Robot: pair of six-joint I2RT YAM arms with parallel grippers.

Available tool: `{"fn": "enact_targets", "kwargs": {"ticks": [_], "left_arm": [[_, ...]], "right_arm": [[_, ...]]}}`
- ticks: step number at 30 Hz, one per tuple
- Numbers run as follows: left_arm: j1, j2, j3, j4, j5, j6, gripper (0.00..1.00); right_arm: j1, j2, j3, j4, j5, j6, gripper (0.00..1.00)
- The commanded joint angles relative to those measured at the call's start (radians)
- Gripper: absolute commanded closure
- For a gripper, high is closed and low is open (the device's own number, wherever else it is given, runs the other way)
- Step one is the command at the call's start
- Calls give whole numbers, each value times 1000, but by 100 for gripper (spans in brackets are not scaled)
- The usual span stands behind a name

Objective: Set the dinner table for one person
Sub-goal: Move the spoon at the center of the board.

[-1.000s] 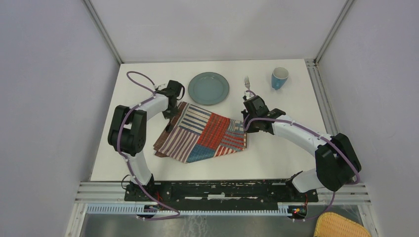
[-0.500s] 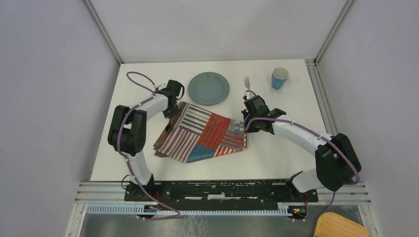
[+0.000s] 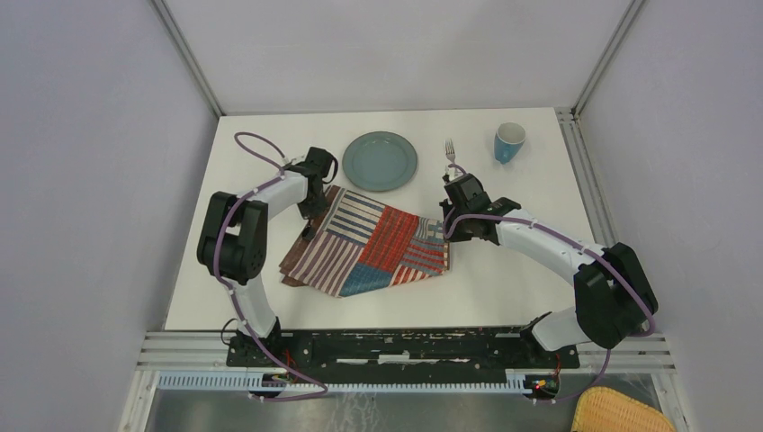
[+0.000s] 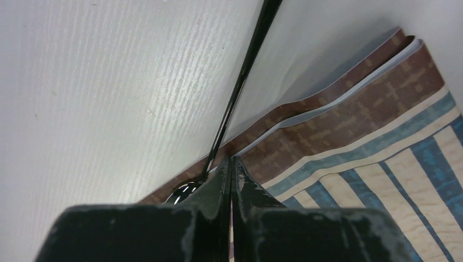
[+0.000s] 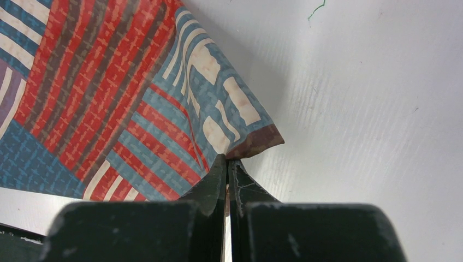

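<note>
Three views. From above, shows the white tabletop [image 3: 522, 279] filling the space between metal rails, with a striped placemat [image 3: 369, 243] lying askew near its middle. Beyond the placemat, a grey-blue plate [image 3: 380, 161]; to the plate's right a fork [image 3: 449, 153], then a blue cup [image 3: 508, 142] near the far right corner. Off the tabletop, bottom right, a yellow basket [image 3: 621, 414]. Left gripper [image 3: 310, 214] down at the placemat's far left edge, right gripper [image 3: 447, 232] at its right corner.

From the left wrist, shows the left gripper [image 4: 229, 164] pressed together on the placemat's [image 4: 355, 142] layered edge, pinching it. Thin dark rod [image 4: 245, 71] running away over bare tabletop [image 4: 109, 82]; cannot tell what.

From the right wrist, shows the right gripper [image 5: 226, 161] pinched tight on the placemat's [image 5: 109, 93] corner, curled slightly up off the tabletop [image 5: 371, 109].
</note>
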Motion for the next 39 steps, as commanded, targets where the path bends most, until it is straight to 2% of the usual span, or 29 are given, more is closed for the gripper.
{"fn": "enact_targets", "kwargs": {"ticks": [1, 25, 32, 39], "left_arm": [[4, -10, 31, -55, -75, -45, 98], [192, -19, -4, -100, -173, 11, 98], [194, -41, 23, -101, -140, 23, 98], [172, -142, 10, -62, -87, 30, 98]], "right_arm": [[0, -6, 41, 32, -24, 8, 100], [-2, -23, 34, 33, -30, -1, 100], [-3, -19, 30, 39, -34, 4, 100], [-2, -4, 30, 45, -40, 10, 100]]}}
